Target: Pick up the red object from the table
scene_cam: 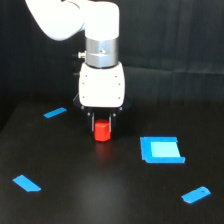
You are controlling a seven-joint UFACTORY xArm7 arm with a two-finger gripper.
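a white robot arm reaches straight down over a wide, matte black surface (100, 200). at its lower end the hand (102, 119) points downward, with two short dark fingers (91, 119) framing a small red object (102, 131).

the red object is a stubby, bright red-orange block. its top sits up between the fingers, directly under the middle of the hand, and its lower part shows below the fingertips. the hand looks narrowed around it, fingers close against its sides, though the view is too soft to confirm firm contact on both sides. a faint reddish glow shows on the surface just beneath the block; whether the block rests on the surface or hangs just above it cannot be told.

around the hand lie flat blue pieces, none touching it: a thin blue strip (55, 112) off to the exterior view's left of the hand, a blue square pad (161, 150) below and to the exterior view's right, a small blue piece (26, 183) well apart toward the lower left, and another blue piece (196, 195) well apart toward the lower right.

as a judgement of progress: reaching and lining up over the red object appear done, and the grip seems made or nearly made. what is left is a clear lift away from the surface, with the block held steady.
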